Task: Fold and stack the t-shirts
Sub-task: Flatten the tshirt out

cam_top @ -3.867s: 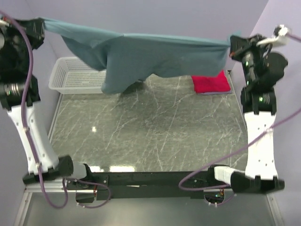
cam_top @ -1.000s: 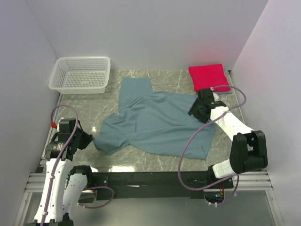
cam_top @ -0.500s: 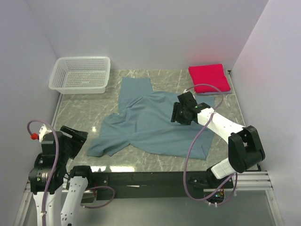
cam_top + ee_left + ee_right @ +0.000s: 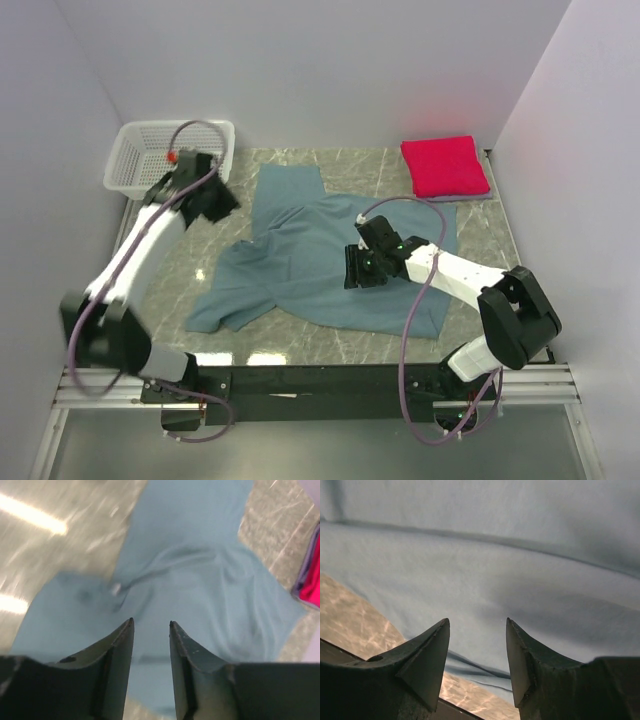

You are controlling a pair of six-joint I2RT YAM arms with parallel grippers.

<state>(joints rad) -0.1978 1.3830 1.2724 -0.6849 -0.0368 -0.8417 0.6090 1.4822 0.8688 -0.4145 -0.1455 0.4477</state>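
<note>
The teal-blue t-shirt [image 4: 325, 262] lies spread and rumpled on the marble table, one sleeve pointing to the back; it fills the left wrist view [image 4: 200, 580] and the right wrist view [image 4: 495, 555]. A folded crimson-pink t-shirt [image 4: 445, 165] rests at the back right on a thin lavender one [image 4: 462, 198]. My left gripper [image 4: 222, 203] hovers beside the teal shirt's back-left part, open [image 4: 150, 622], with nothing between its fingers. My right gripper [image 4: 358, 272] hangs low over the shirt's middle, open [image 4: 477, 620] and empty.
A white mesh basket [image 4: 170, 156] stands at the back left, just behind the left gripper. Bare marble [image 4: 165, 270] shows left of the shirt. The walls close in on both sides. The crimson and lavender shirts' edge [image 4: 311, 575] shows at the right of the left wrist view.
The left gripper let go of the teal shirt's front-left corner and swung from the near-left edge to the back by the basket. The right gripper slid left and toward the near edge over the shirt.
</note>
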